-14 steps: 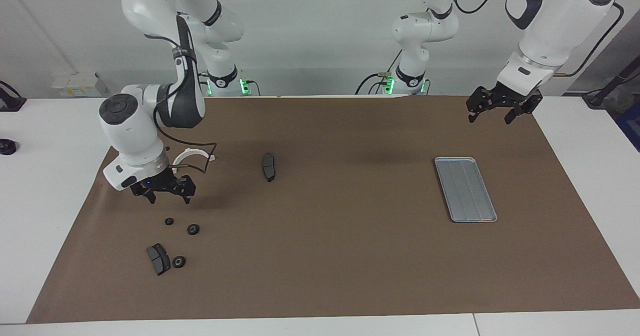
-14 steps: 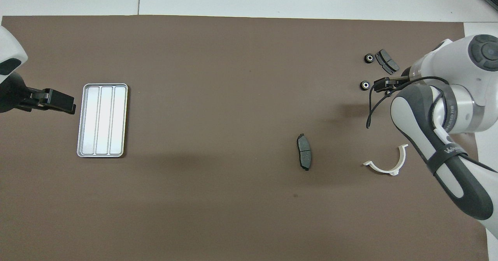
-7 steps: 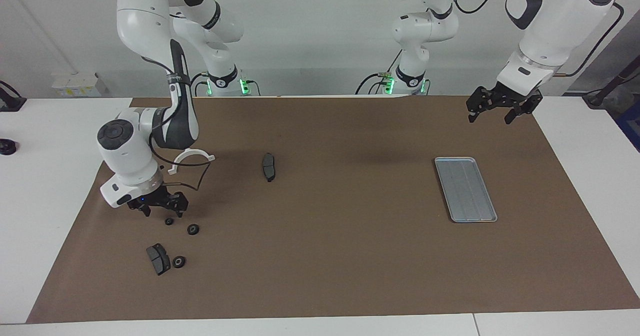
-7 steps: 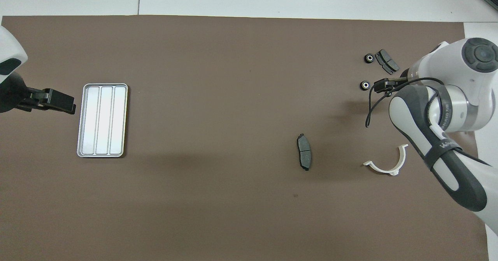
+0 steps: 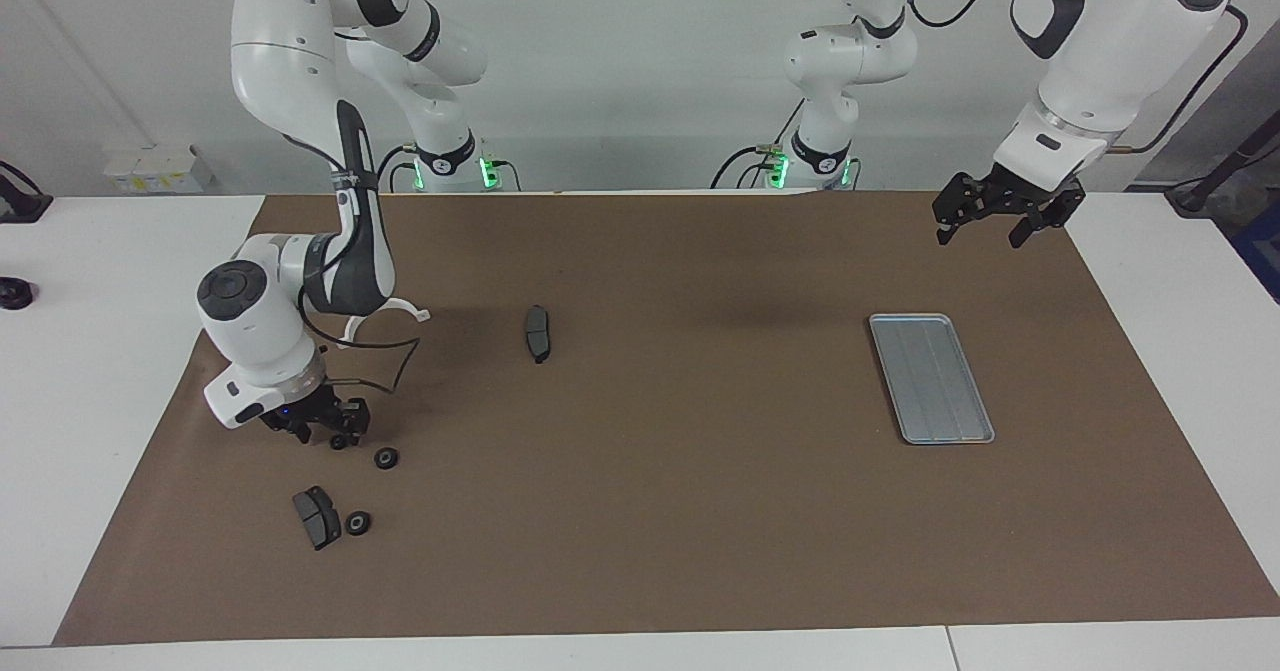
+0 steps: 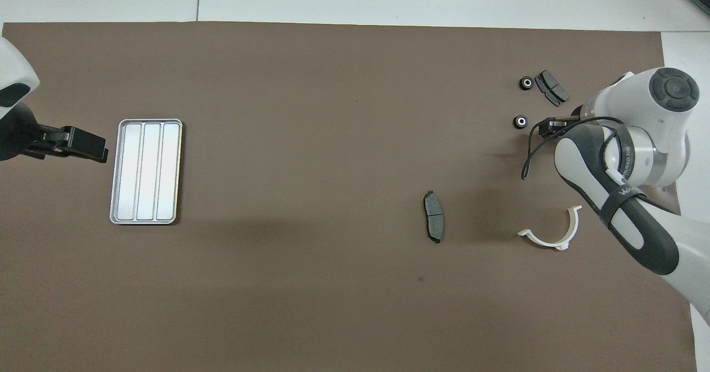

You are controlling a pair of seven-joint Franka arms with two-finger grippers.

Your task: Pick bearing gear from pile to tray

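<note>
Over the last second the right pincer has come down from above the brown mat to mat level at the pile, which lies near the counter's corner at the right arm's end, away from the robots. Its fingers have drawn inward and now stand either side of the smallest black ring; whether they have actually clamped it cannot be told, and the ring is on the mat, not lifted. The other two rings and the dark grey pad-shaped piece lie untouched just beside it. A second pad lies toward the mat's middle, and a white half-ring bracket lies nearer the robots. The tray sits at the left arm's end of the counter, holding nothing. The left pincer waits raised and fully open over the mat's edge near that tray. Judgement: the grasp is in progress; lift and transfer remain.
</note>
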